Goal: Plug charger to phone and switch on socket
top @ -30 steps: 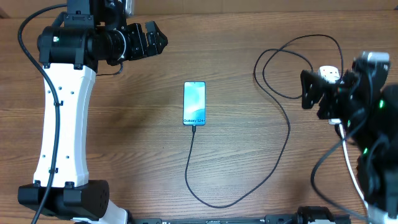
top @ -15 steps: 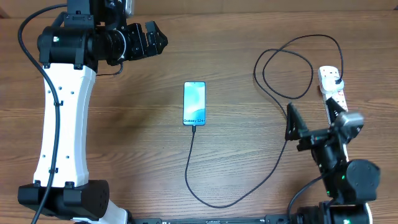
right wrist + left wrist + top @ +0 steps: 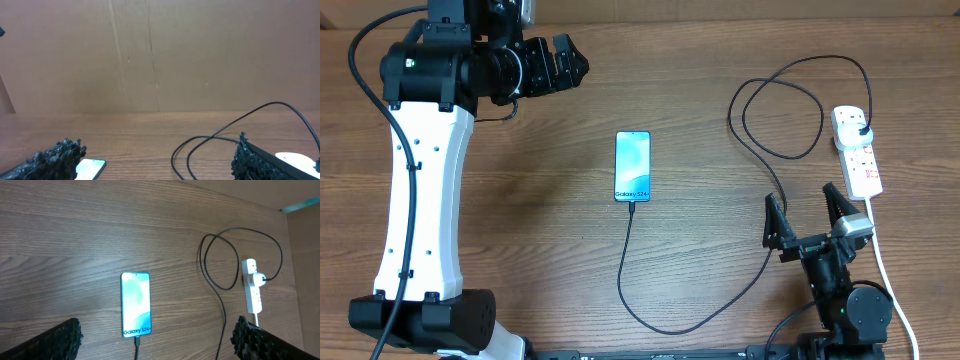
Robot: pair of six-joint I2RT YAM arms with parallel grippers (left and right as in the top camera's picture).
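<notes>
Retreat of my right gripper [image 3: 798,196] is the change: a second ago it hung over the socket [image 3: 863,170] at the right edge, and now it sits pulled back near its own base, fingers spread wide and holding nothing. My left gripper [image 3: 574,58] hangs far off at the top left, also spread and empty. The phone [image 3: 632,166] lies mid-table, screen lit, with the charger [image 3: 623,262] seated in its bottom edge and its white plug in the socket. I judge the switch pressed and the job about done, though I cannot read the switch itself.
</notes>
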